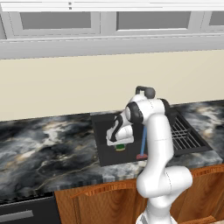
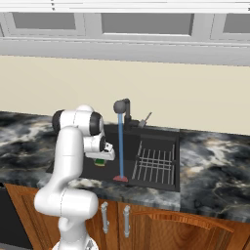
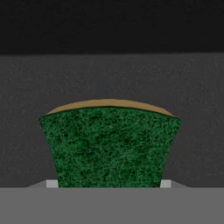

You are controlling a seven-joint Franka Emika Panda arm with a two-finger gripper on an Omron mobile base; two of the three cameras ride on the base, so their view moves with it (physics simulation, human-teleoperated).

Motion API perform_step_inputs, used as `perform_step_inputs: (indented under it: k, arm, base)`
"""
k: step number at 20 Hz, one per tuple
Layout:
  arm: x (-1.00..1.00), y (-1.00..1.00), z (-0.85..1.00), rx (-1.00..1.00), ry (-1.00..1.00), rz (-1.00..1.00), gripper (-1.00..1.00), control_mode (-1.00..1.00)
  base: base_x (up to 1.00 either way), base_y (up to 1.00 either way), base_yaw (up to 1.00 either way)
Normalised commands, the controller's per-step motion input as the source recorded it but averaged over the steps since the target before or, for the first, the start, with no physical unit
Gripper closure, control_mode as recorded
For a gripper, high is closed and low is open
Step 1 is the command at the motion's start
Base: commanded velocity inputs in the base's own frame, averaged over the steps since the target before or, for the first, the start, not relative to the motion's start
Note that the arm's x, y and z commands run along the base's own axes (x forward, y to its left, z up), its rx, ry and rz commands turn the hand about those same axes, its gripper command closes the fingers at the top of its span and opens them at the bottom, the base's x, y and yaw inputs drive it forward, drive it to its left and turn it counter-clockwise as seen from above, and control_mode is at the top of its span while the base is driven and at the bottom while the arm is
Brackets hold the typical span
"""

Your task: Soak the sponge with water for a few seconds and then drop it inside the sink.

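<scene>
The sponge (image 1: 119,147) was held in the jaws, which were closed on it, above the floor of the sink (image 1: 101,144). In the hand view its green layer (image 3: 110,146) faced the camera, with the yellow layer as a thin edge beyond. The water (image 2: 120,146) was seen running from the tap (image 2: 122,106) as a straight blue stream ending at a reddish patch on the basin floor. The sponge was beside the stream, apart from it, so soaking was judged not yet under way; soaking and release into the sink remained. The gripper (image 2: 99,161) was pointed downward inside the basin's outline. The arm was bent over the counter (image 1: 43,148) edge, elbow raised, forearm angled down to the sink. A wire rack (image 2: 154,165) lay in the basin's other half.
</scene>
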Motion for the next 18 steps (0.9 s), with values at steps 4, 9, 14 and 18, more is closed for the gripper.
perform_step_inputs:
  k: [4,9,14,18]
  arm:
    - [0.00,0.00,-0.33,0.00,0.00,0.00,1.00,-1.00]
    - [0.00,0.00,-0.37,0.00,0.00,0.00,1.00,-1.00]
    - [0.00,0.00,-0.05,0.00,0.01,0.00,1.00,-1.00]
    - [0.00,0.00,0.00,0.00,0.00,0.00,-1.00,-1.00]
  base:
    - [0.00,0.00,0.00]
    - [0.00,0.00,0.00]
    - [0.00,0.00,0.00]
    - [0.00,0.00,0.00]
